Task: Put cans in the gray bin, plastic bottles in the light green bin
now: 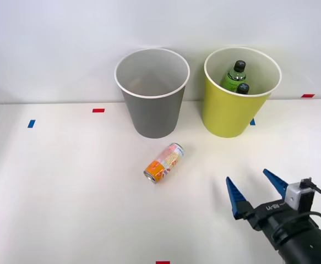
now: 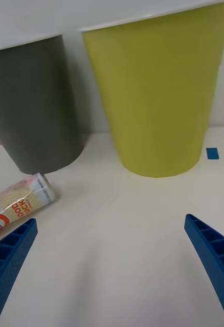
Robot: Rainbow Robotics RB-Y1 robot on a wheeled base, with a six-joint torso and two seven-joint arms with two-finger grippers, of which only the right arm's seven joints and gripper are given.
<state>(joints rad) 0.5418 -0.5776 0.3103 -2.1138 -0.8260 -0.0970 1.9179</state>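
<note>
An orange and pink-white can (image 1: 164, 162) lies on its side on the white table, just in front of the gray bin (image 1: 152, 104); in the right wrist view the can (image 2: 19, 203) shows beside one fingertip. Two green plastic bottles (image 1: 234, 78) with black caps stand inside the light green bin (image 1: 232, 113), which is right of the gray bin. My right gripper (image 1: 254, 190) hovers open and empty over the table's front right, well to the right of the can. In the wrist view, the gray bin (image 2: 38, 110) and light green bin (image 2: 160, 97) stand ahead of the gripper (image 2: 112, 255).
Small red tape marks (image 1: 98, 110) and blue tape marks (image 1: 31, 124) lie on the table (image 1: 66, 192) near the back edge, with another red mark (image 1: 162, 262) at the front edge. A white wall rises behind the bins.
</note>
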